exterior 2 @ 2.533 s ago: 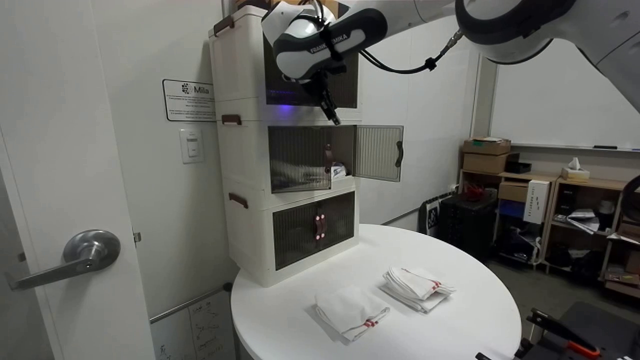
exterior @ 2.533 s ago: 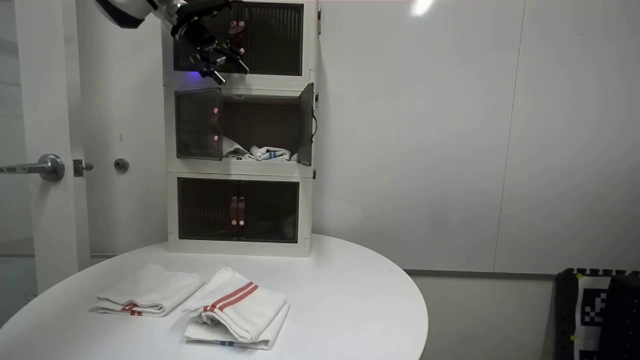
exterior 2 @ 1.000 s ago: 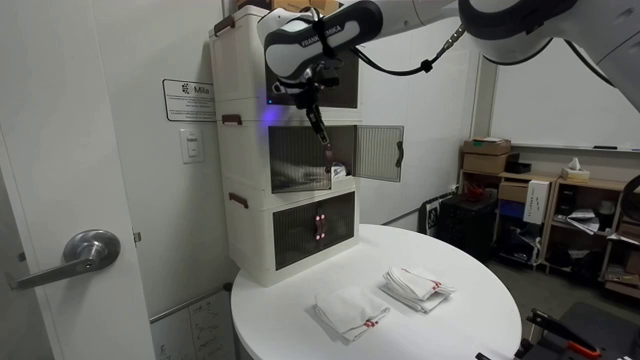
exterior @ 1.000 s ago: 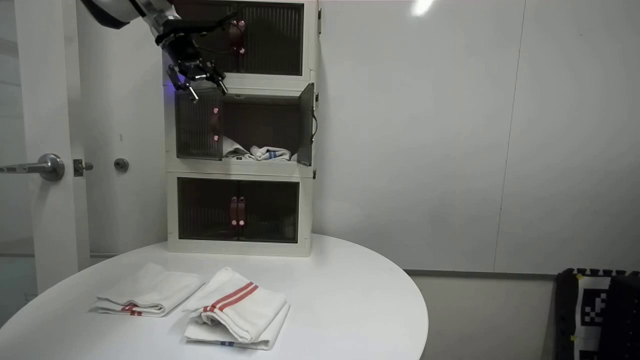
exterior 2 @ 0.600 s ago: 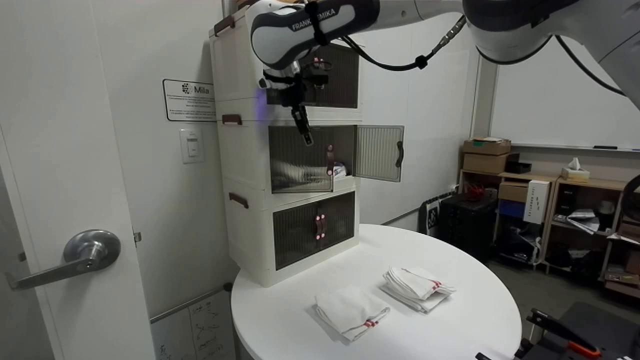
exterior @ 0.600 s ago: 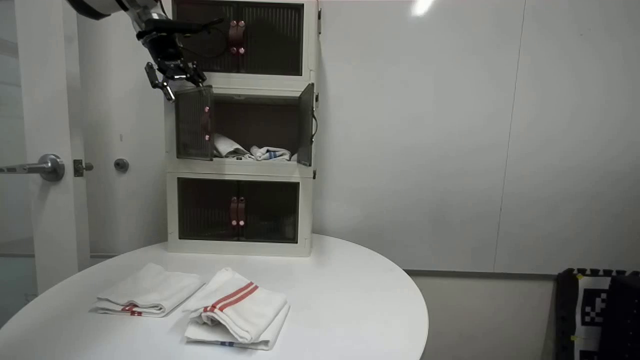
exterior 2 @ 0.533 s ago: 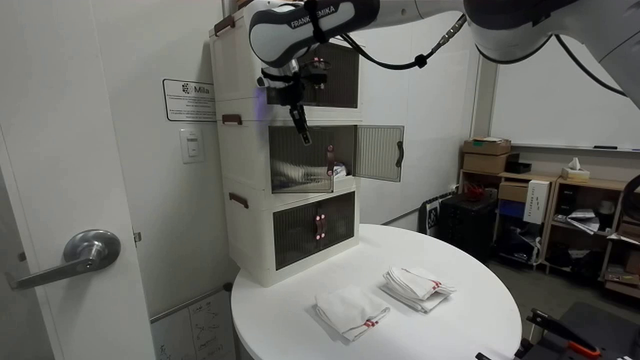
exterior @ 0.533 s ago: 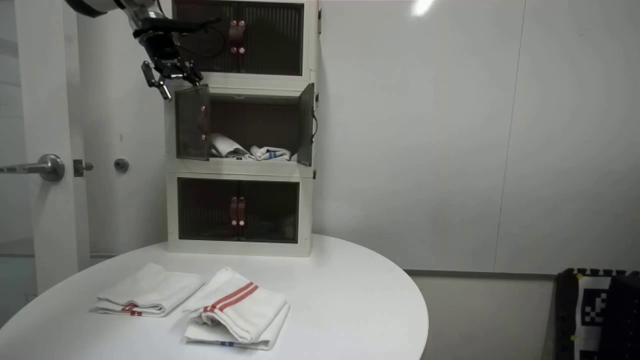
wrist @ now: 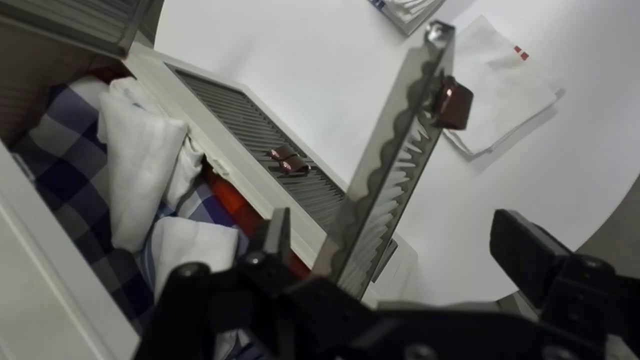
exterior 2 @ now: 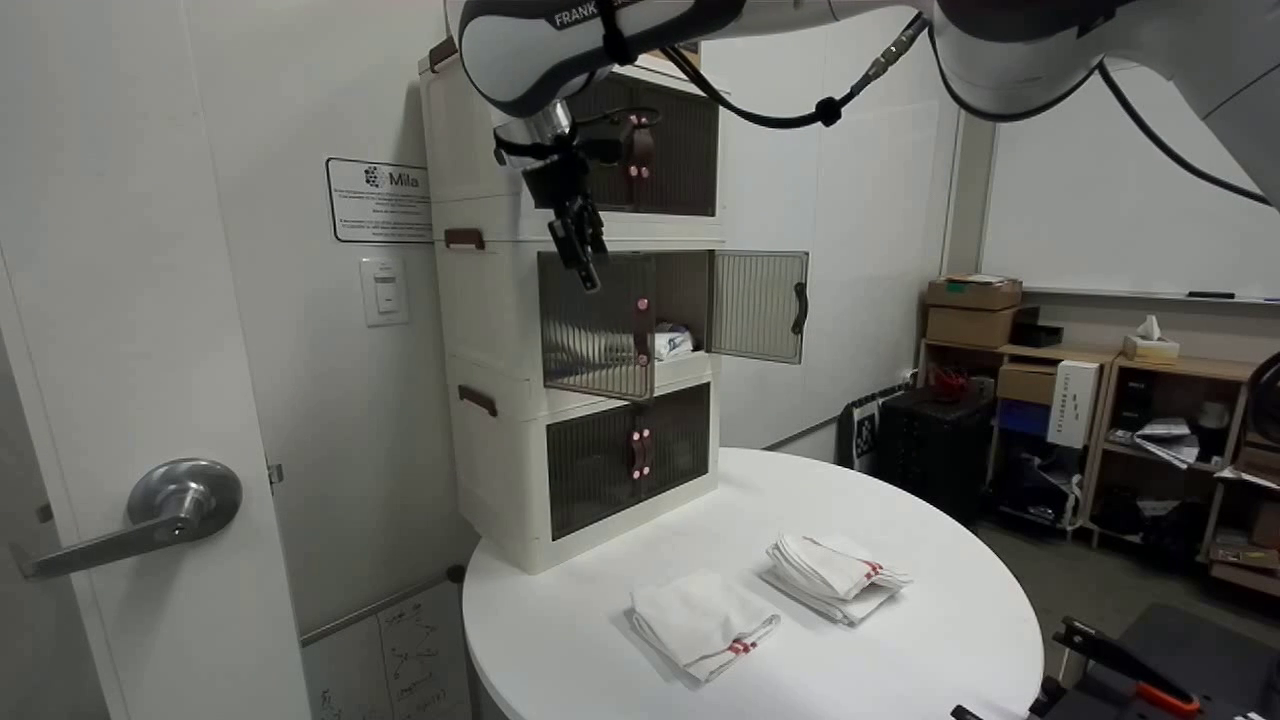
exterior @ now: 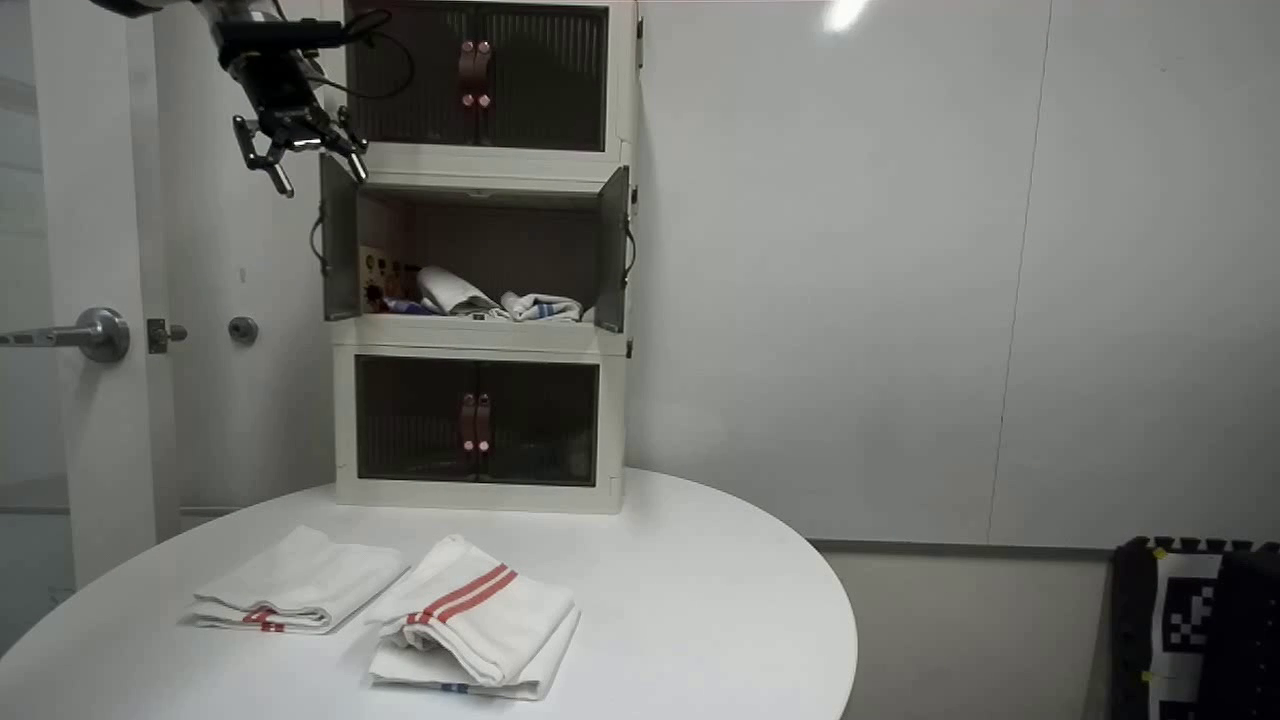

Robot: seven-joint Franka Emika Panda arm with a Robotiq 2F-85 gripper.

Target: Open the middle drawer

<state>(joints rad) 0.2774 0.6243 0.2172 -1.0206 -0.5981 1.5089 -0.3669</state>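
Note:
The middle compartment (exterior: 480,240) of the white cabinet has two smoky ribbed doors, both open. The left door (exterior: 341,250) stands swung far out, with its dark handle on the outer side; it also shows in an exterior view (exterior 2: 595,330) and the wrist view (wrist: 372,195). The right door (exterior: 612,250) stands out too (exterior 2: 758,305). My gripper (exterior: 323,180) is open and empty at the top of the left door. In the wrist view (wrist: 392,225) the left door runs between the spread fingers, nearer the left finger. I cannot tell whether a finger touches it.
White and checked cloths (wrist: 145,165) lie inside the middle compartment. The top doors (exterior: 540,80) and bottom doors (exterior: 540,425) are shut. Folded white towels (exterior: 480,620) lie on the round white table (exterior: 720,600). A room door with a lever handle (exterior 2: 180,510) stands beside the cabinet.
The left middle door has swung from partly open to wide open. My gripper has moved left and down along the cabinet front with it. The right door and the towels have not moved.

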